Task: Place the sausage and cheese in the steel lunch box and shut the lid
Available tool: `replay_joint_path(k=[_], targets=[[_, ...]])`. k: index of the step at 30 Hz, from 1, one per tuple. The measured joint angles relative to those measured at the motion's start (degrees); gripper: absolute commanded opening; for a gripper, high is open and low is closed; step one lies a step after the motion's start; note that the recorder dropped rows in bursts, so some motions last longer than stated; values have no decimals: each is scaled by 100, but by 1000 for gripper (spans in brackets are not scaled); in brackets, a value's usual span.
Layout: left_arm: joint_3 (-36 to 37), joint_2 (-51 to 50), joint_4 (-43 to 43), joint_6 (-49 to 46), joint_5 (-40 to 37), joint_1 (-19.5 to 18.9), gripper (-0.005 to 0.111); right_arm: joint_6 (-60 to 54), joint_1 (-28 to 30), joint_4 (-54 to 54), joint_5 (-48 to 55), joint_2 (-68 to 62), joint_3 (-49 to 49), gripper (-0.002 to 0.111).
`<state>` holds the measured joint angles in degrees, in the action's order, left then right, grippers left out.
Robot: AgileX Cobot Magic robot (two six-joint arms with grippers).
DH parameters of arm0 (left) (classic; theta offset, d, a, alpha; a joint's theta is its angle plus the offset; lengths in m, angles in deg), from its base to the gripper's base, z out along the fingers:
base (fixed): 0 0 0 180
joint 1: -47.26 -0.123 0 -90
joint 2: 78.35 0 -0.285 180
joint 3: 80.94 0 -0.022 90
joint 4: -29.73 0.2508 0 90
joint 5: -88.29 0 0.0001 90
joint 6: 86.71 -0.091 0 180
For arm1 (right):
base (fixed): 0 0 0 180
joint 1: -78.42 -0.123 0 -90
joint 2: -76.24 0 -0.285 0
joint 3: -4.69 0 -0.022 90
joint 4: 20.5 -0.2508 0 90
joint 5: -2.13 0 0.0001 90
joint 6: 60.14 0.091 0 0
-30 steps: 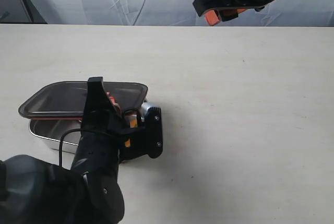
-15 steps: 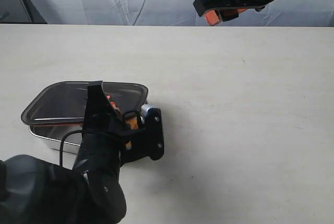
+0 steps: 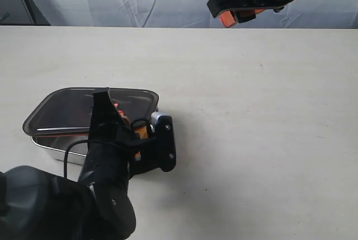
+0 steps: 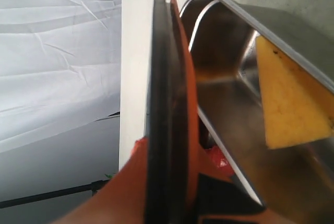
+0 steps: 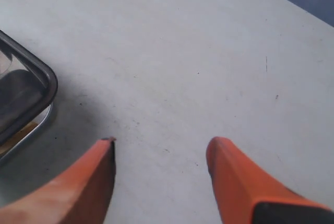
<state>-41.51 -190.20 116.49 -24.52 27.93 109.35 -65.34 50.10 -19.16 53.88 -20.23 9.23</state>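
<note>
Since the left claw [image 3: 130,125] is clamped on the lid [image 3: 70,108] near its right-hand end, I judge it should lower the lid level and square onto the steel lunch box [image 3: 53,150] before letting go. The lid's long axis runs across the exterior view, parallel to the box. Its end away from the claw stands slightly off the rim. The cheese [image 4: 292,104] lies inside. The right claw [image 5: 160,146] hangs half open and empty above the counter [image 3: 251,111].

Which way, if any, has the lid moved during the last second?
Yes. The lid has sunk a little toward the steel lunch box under it; the gap at its left corner is narrower.
</note>
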Motion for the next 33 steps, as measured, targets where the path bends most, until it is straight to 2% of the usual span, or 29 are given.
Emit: replay_joint_path(k=[14, 25, 33], targets=[[0, 184, -483, -364, 424, 0, 40, 0, 0, 93, 0, 0, 0, 53], [0, 184, -763, -480, 533, 0, 57, 0, 0, 93, 0, 0, 0, 53], [0, 184, -815, -830, 463, 7, 57, 9, 0, 93, 0, 0, 0, 53]])
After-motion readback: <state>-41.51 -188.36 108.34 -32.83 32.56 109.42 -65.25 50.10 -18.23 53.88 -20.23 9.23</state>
